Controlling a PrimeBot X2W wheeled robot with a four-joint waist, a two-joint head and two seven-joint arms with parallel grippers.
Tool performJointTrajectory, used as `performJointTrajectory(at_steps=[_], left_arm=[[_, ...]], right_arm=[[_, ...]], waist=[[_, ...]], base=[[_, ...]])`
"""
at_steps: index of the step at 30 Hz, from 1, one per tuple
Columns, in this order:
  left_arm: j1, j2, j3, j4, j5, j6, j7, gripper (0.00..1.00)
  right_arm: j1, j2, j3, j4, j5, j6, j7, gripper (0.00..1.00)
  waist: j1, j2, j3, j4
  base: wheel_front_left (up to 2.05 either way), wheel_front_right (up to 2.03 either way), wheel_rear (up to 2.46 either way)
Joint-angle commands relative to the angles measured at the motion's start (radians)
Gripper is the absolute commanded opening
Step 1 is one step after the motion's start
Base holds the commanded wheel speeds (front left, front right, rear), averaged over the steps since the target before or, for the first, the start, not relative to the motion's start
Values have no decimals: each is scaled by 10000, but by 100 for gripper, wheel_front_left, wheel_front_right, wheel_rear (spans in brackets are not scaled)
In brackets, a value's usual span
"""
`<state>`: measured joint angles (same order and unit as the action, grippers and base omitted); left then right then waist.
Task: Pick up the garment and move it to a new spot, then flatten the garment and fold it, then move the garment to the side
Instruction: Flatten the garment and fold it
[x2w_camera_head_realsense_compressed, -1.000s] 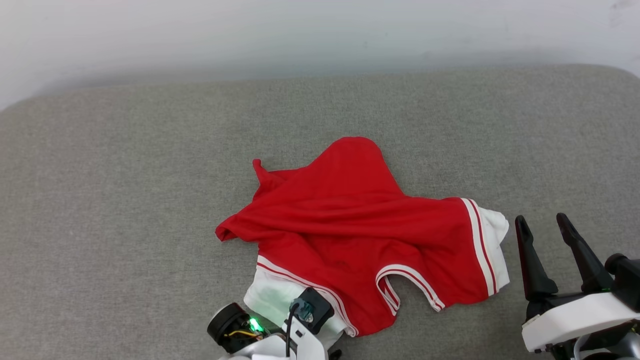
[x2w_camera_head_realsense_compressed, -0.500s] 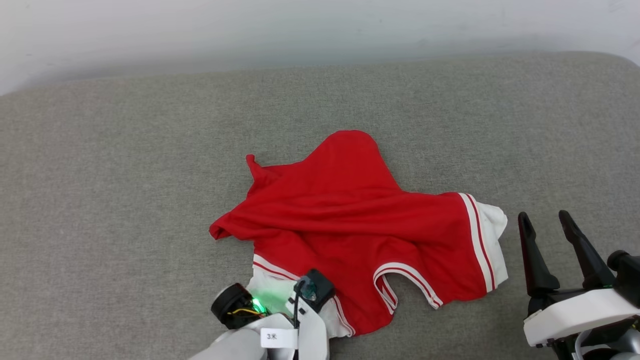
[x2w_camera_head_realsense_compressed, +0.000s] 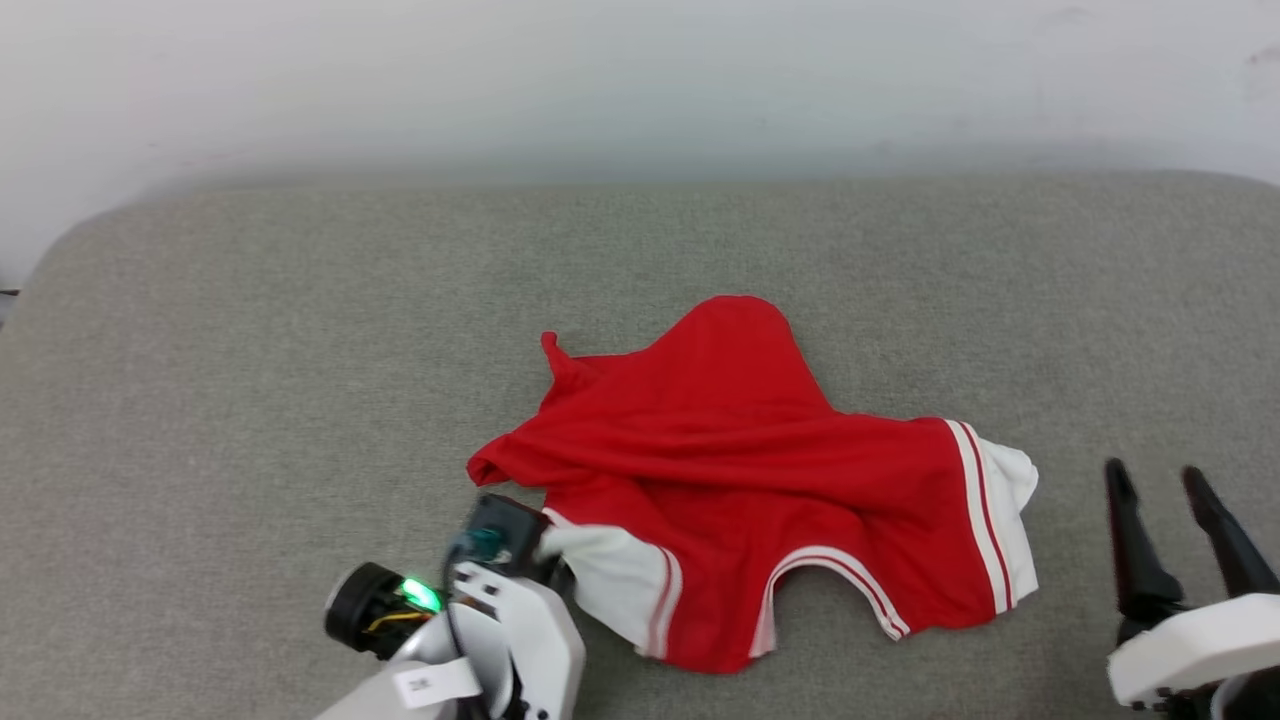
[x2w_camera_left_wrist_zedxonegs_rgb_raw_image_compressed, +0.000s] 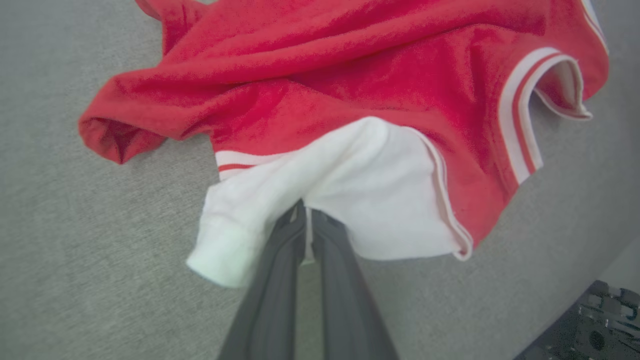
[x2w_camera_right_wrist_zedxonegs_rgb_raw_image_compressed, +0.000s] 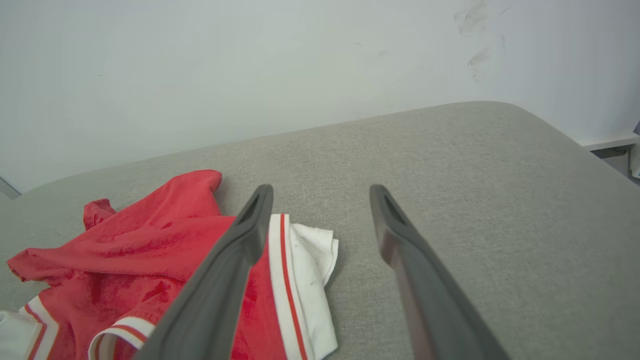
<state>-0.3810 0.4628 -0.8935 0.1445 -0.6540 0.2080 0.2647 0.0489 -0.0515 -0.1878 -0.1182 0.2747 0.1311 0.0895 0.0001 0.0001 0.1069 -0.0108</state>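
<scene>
garment (x2w_camera_head_realsense_compressed: 720, 440) on grey fabric surface (x2w_camera_head_realsense_compressed: 250, 350) (rounded corners), pale wall (x2w_camera_head_realsense_compressed: 600, 80)

R pincer (x2w_camera_right_wrist_zedxonegs_rgb_raw_image_compressed: 320, 191) spread wide; crumpled jersey (x2w_camera_right_wrist_zedxonegs_rgb_raw_image_compressed: 150, 240) on grey pad (x2w_camera_right_wrist_zedxonegs_rgb_raw_image_compressed: 475, 175) to its left.

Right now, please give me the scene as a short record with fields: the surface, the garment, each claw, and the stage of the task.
surface: grey fabric cushion, pale wall behind it
garment: red jersey, crumpled, lying on the cushion
left claw: shut on the garment's white sleeve panel
right claw: open, holding nothing, beside the garment's right end, apart from it
stage: garment gripped, not yet flattened or folded
</scene>
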Motion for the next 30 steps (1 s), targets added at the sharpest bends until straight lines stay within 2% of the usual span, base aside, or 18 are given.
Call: performJointTrajectory(at_steps=[1, 5, 9, 13, 14, 22, 30], left_arm=[[353, 176, 452, -352, -186, 320, -520, 0], [761, 377, 1075, -753, -401, 757, -1224, 0], [1231, 624, 1914, -1107, -646, 1325, -2072, 0], [1593, 865, 2524, -1421, -825, 1705, -2650, 0], [1763, 1052, 2886, -1564, -904, 1899, -2941, 0], [1527, 1179, 3266, -1945, -878, 2042, -3237, 0], [1097, 994, 3283, -1850, -854, 1924, -3365, 0]], right_arm=[[160, -37, -302, 167, 156, -7, 153, 100], [230, -194, -649, 444, 344, -7, 488, 100], [328, -399, -1072, 869, 729, -7, 1277, 100], [305, -735, -1264, 1114, 1107, -7, 2297, 100], [170, -1066, -1085, 1114, 1417, -7, 3145, 100], [-369, -1815, 3, 789, 1933, -7, 4996, 100], [-874, -2395, 1384, 735, 2366, -7, 5867, 100]], waist=[[-1, -1, -164, 134], [-1, -1, -275, 217], [-1, -1, -343, 312], [-1, -1, -313, 436], [-1, -1, -215, 513], [-1, -1, 490, 794], [-1, -1, 1336, 939]], base=[[0, 0, 0], [0, 0, 0], [0, 0, 0], [0, 0, 0], [0, 0, 0], [0, 0, 0], [0, 0, 0]])
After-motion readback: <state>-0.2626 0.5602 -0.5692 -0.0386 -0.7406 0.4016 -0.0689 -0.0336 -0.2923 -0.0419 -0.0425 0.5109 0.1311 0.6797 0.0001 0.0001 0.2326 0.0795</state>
